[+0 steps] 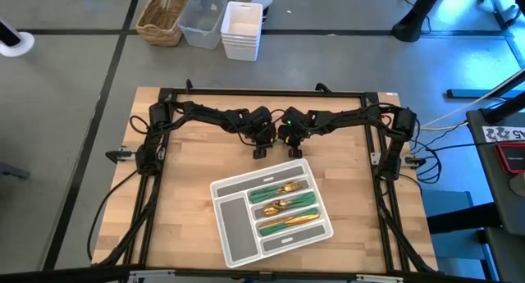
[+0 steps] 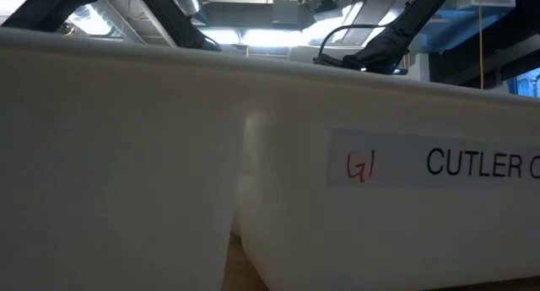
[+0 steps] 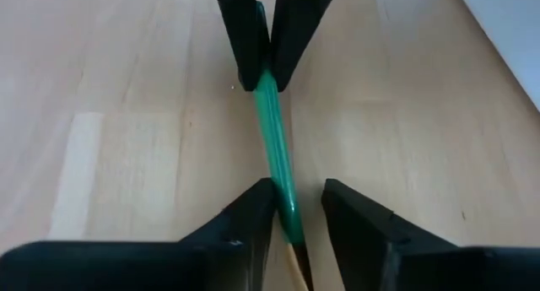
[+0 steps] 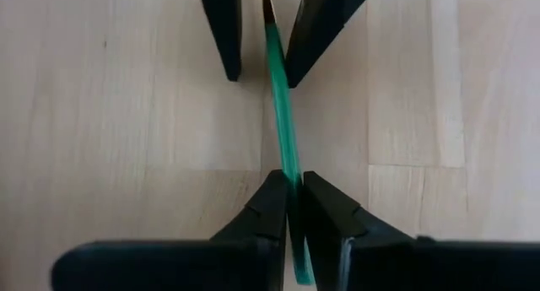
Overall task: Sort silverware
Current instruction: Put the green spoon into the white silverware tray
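While both arms meet at the far middle of the tabletop point(image 1: 189, 201), I see one green-handled piece point(image 3: 274, 152) stretched between the two claws, above the bare wood. My right claw point(image 4: 294, 192) is pinched tight on the slim green handle, fingers pressed against it on both sides. My left claw point(image 3: 297, 200) has its fingers spread, with a clear gap on one side of the handle; the handle lies against the other finger point(image 3: 245, 215), so no real grip there. A bit of gold metal shows at the left claw's end of the piece; I can't tell if it's a fork, spoon or knife.

From above, the left claw point(image 1: 260, 148) and right claw point(image 1: 294, 148) sit just beside each other, tips pointed toward the near side, just beyond the grey tray point(image 1: 232, 220). The tray lies tilted on the tabletop near the middle. Three of its long compartments hold the rest of the silverware point(image 1: 284, 205), green handles and gold heads lying lengthwise; the other slots look bare grey.

Low view is blocked by a white bin point(image 2: 169, 156) with a label point(image 2: 430, 160) reading "CUTLER", cut off; only dark arm links show above it
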Robot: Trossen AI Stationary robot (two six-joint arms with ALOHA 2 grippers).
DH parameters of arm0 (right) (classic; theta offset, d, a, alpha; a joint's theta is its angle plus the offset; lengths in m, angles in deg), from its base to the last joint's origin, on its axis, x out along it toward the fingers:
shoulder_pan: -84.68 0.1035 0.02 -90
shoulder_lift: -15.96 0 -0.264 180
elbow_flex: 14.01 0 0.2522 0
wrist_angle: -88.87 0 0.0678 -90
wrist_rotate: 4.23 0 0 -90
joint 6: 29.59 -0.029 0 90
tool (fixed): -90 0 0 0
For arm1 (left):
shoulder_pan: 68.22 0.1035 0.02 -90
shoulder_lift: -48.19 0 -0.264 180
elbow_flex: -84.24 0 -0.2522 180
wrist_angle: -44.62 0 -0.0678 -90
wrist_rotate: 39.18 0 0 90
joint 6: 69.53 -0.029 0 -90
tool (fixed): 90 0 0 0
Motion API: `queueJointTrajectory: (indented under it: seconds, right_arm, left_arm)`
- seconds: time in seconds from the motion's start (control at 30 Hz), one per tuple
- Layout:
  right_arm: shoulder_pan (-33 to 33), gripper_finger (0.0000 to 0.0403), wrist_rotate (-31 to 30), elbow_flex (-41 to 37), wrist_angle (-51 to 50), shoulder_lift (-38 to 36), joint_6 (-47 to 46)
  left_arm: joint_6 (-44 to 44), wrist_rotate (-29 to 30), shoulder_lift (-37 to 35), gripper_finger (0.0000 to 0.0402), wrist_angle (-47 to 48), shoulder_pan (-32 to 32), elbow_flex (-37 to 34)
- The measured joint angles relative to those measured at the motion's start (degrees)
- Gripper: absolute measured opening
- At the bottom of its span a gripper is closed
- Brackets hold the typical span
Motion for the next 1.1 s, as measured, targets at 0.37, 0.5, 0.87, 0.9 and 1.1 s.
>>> queueJointTrajectory:
  seconds: [0.37,0.5,0.87,0.9,1.1]
  right_arm:
    - [0.0,0.0035,0.6,0.0,-0.2,-0.1,-0.3]
    - [0.1,0.0056,-0.1,0.0,0.2,-0.1,-1.7]
    - [0.1,0.0127,-2.5,9.5,-16.0,0.3,-2.7]
    - [0.1,0.0127,-2.6,11.3,-18.3,0.3,-2.4]
    - [0.1,0.0124,-3.9,15.6,-27.5,-3.1,-0.2]
  left_arm:
    - [1.3,1.1,0.0,0.0022,0.5,0.0,0.0]
    - [3.0,1.1,-0.1,0.002,0.6,0.2,0.0]
    - [6.4,-1.2,-0.1,0.0013,0.5,0.8,0.0]
    - [6.8,-1.8,-0.1,0.0013,0.5,0.9,0.0]
    - [9.8,-5.8,-1.5,0.0013,2.1,2.2,-0.3]
